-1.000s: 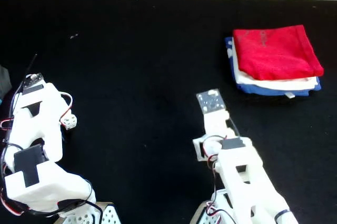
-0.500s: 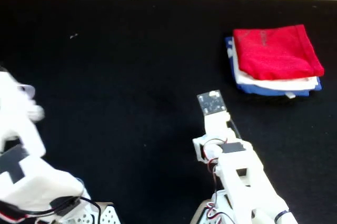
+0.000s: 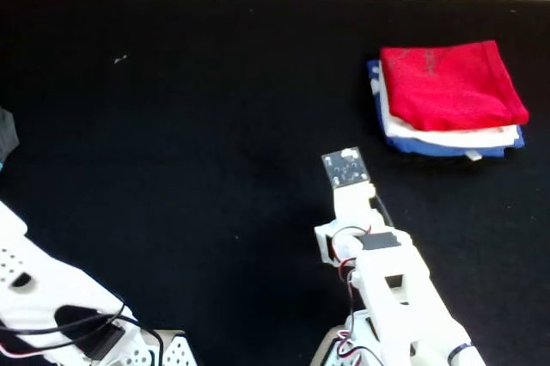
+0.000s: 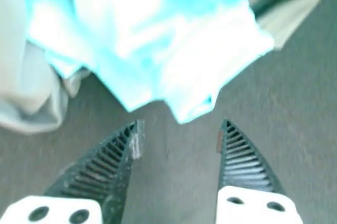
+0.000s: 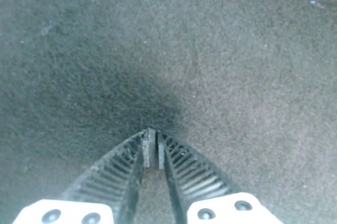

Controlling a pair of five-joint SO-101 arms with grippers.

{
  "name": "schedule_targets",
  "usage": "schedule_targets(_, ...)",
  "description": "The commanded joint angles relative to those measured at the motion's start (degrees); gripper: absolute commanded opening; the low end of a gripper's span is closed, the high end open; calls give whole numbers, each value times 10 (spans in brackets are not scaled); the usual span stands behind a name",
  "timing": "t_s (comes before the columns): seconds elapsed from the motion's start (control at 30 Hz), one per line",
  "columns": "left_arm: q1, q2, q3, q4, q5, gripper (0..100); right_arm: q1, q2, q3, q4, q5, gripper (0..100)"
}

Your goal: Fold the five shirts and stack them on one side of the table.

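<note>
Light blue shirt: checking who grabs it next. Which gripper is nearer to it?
Left. The left gripper is open just short of the light blue shirt; the right gripper is shut over the black table cloth.

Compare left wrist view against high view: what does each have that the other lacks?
Left wrist: a crumpled light blue shirt just ahead of the open left gripper. High: the folded stack, topped by a red shirt, at far right, plus the right arm. Both: the left arm, its body in the high view.
</note>
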Motion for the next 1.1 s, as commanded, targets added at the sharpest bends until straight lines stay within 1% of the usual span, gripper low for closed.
schedule_targets(0.0, -3, 72, -132, 1, -4, 231, 7, 6, 2, -14, -4, 30)
schedule_targets(0.2, 12, 218, -312, 5, -3, 223, 7, 7, 2, -14, -4, 30)
schedule_targets(0.23, 14, 237, -338, 6, -3, 189, 7, 7, 2, -14, -4, 30)
schedule_targets(0.33, 25, 271, -407, 37, -2, 0, 7, 7, 1, -15, -4, 30)
schedule_targets(0.37, 31, 275, -428, 54, -2, 23, 7, 7, 1, -15, -4, 30)
schedule_targets(0.4, 40, 275, -434, 65, -2, 25, 7, 7, 1, -15, -4, 30)
schedule_targets(0.43, 51, 269, -431, 75, -2, 4, 7, 7, 1, -15, -4, 30)
schedule_targets(0.53, 80, 222, -429, 102, 0, 8, 7, 7, 1, -15, -4, 30)
schedule_targets(0.67, 133, 124, -426, 137, 43, 8, 7, 7, 1, -15, -4, 30)
schedule_targets(0.77, 169, 34, -424, 139, 67, 8, 7, 7, 1, -15, -4, 30)
schedule_targets(0.87, 216, -53, -424, 140, 69, 8, 7, 7, 1, -15, -4, 30)
schedule_targets(1.07, 335, -216, -424, 140, 69, 8, 7, 7, 1, -15, -4, 30)
